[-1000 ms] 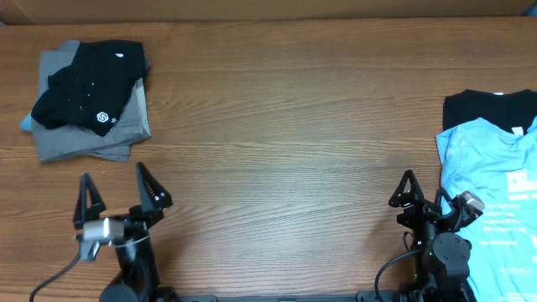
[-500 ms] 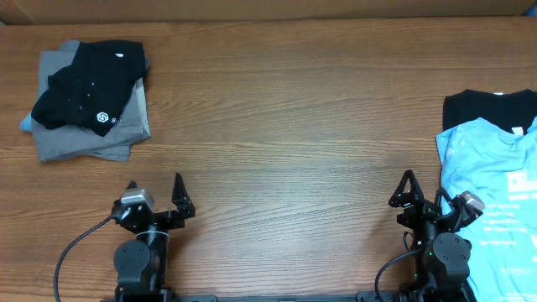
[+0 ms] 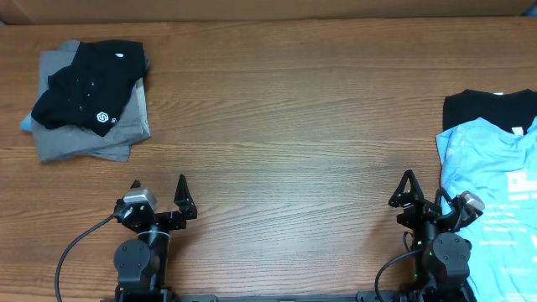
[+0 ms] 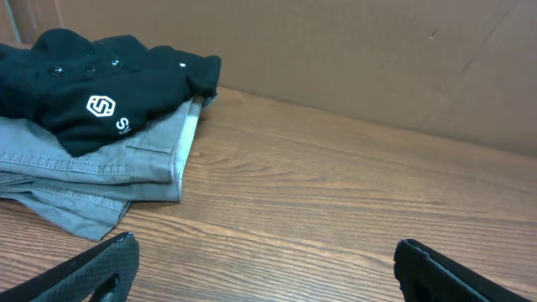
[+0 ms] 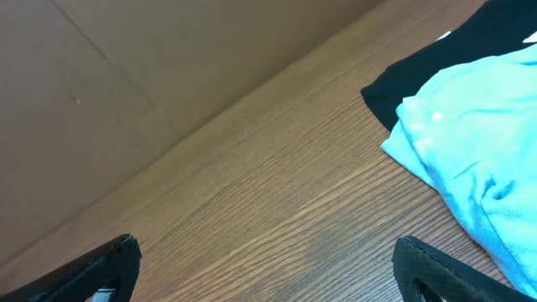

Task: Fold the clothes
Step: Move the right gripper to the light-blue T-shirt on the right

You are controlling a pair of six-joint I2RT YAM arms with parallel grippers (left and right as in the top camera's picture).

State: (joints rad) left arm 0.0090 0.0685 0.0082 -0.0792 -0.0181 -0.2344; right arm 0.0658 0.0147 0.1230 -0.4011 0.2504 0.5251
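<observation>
Both jaws wide open, nothing held. My left gripper (image 3: 158, 193) and right gripper (image 3: 430, 198) sit at the table's (image 3: 294, 126) near edge. Far left: black shirt (image 3: 88, 88) stacked on grey shirt (image 3: 126, 130), probably done. Blue T-shirt (image 3: 491, 193) lies just right of my right gripper, over a second black shirt (image 3: 487, 105); likely next.

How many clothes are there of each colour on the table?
Black: 2, the left black shirt and the right black shirt
Grey: 1, the grey garment
Light blue: 1, the light blue T-shirt
Total: 4
A pale sliver under the grey garment is too small to tell.
</observation>
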